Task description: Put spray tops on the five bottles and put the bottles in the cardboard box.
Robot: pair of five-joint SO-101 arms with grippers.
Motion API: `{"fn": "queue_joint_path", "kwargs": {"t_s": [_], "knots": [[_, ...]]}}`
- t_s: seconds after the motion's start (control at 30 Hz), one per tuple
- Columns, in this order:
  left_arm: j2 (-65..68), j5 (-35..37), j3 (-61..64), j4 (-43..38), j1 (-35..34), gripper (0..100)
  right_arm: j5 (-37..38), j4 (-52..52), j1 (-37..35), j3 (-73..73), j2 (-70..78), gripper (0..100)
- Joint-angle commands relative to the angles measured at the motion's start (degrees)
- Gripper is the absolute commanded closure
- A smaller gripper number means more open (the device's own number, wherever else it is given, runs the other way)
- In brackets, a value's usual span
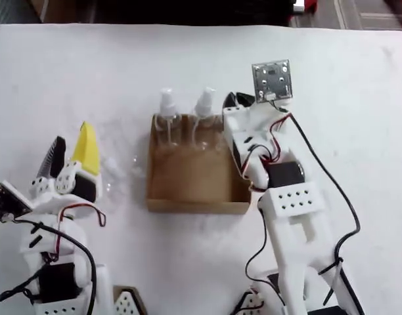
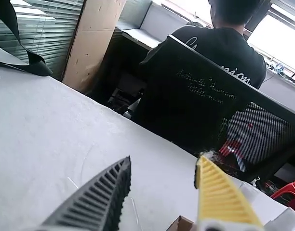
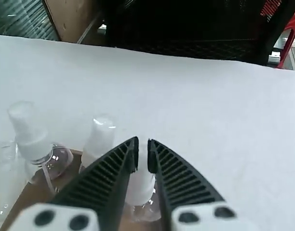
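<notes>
The cardboard box lies on the table between the arms. Three clear bottles with white spray tops stand upright against its far wall; the right wrist view shows them as a left one, a middle one and a right one. My right gripper hovers at the box's far right corner, beside the right bottle, slightly open with nothing held. My left gripper is left of the box, open and empty, with a black finger and a yellow finger.
Faint clear shapes, possibly bottles, lie on the white table between the left gripper and the box. A box corner peeks into the left wrist view. A black chair stands beyond the table's far edge.
</notes>
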Motion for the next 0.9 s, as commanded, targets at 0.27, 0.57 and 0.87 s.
{"fn": "queue_joint_path", "kwargs": {"t_s": [0.27, 0.57, 0.87], "knots": [[-0.48, -0.62, -0.53, -0.44, 0.66, 79, 0.09, 0.48, -0.13, -2.64, -4.97, 98.1], [-0.48, -0.62, -0.53, -0.44, 0.66, 79, 0.0, 3.91, 1.98, -2.55, -12.53, 98.1], [-0.48, -0.79, -0.44, -0.09, 0.31, 79, 0.44, 17.45, -2.42, -2.55, -26.77, 98.1]]}}
